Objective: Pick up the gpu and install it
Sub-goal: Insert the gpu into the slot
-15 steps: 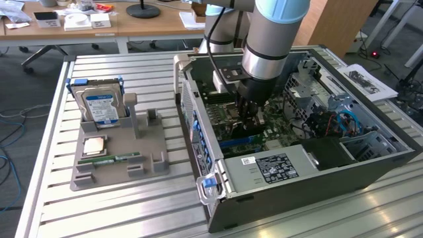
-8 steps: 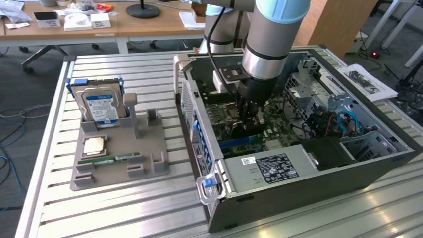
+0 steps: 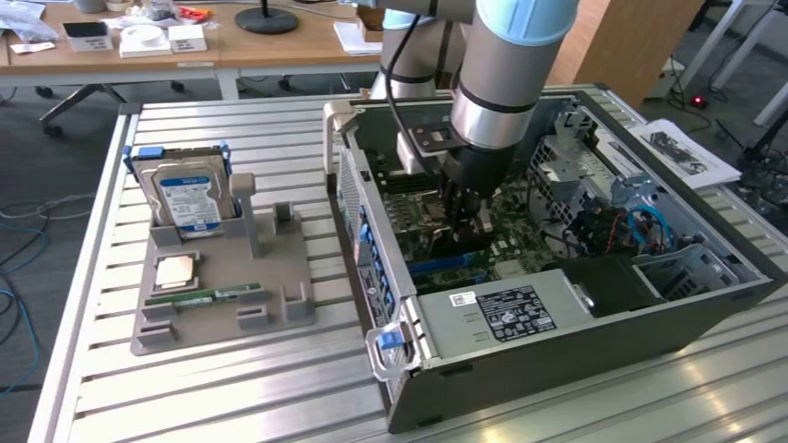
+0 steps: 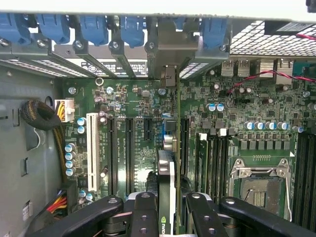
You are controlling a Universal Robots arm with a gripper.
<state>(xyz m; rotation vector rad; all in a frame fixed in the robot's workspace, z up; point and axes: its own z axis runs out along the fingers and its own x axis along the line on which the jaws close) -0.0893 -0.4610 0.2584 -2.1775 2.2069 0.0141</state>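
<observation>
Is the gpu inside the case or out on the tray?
Inside the case: the gpu stands on edge over the motherboard, held by the gripper. Seated or not: cannot tell.

I record even, diffuse light over the slatted table [image 3: 221,388]. Inside the case [image 3: 579,341], past the fingers [image 4: 144,212], soft shadow; white glare beyond its rim.

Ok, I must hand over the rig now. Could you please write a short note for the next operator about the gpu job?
Claw: shut on the gpu, holding it edge-on.
Gpu: inside the open computer case, above the motherboard's expansion slots.
Done: gpu picked up and carried into the case.
Left: seating it; I cannot tell whether it already sits in a slot.
</observation>
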